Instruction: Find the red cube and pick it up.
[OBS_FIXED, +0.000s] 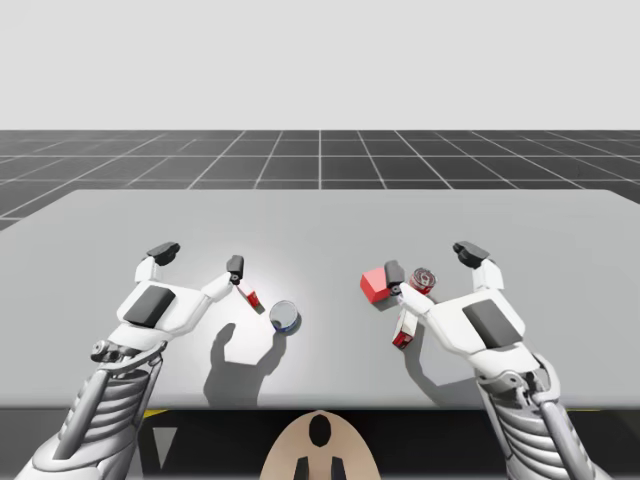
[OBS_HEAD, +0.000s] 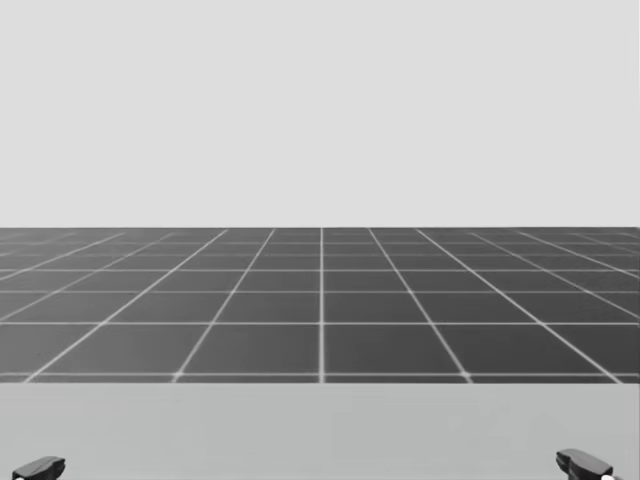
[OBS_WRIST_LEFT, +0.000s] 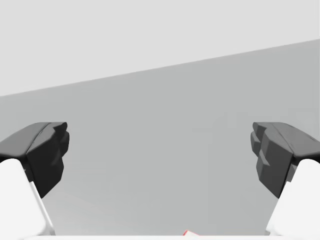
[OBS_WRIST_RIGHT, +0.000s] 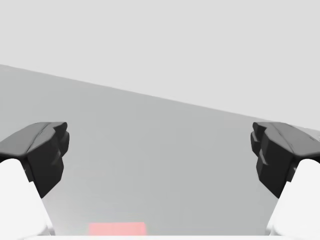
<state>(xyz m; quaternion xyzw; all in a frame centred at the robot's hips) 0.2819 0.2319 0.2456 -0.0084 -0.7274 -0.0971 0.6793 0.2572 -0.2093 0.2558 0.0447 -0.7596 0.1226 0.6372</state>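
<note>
- High view: the red cube (OBS_FIXED: 376, 285) sits on the grey worktop (OBS_FIXED: 320, 225), just beside the inner finger of my right claw (OBS_FIXED: 432, 262), not between its fingers. That claw is spread wide and grips nothing. A red can (OBS_FIXED: 423, 277) is close by it and a red-and-white box (OBS_FIXED: 404, 330) lies under the arm. My left claw (OBS_FIXED: 198, 258) is just as wide and empty, near a small red-and-white item (OBS_FIXED: 250, 297) and a can with a bluish end (OBS_FIXED: 285, 317).
- I judge the pick-up not yet begun: the right claw has to be set around the cube, closed and raised.
- Head view: my gaze passes over the worktop's far edge to a dark gridded floor (OBS_HEAD: 320, 300) and a plain pale backdrop.
- Left wrist view: fingers far apart, bare worktop ahead.
- Right wrist view: fingers far apart, with a red patch (OBS_WRIST_RIGHT: 117, 229) low under the claw, probably the cube.
</note>
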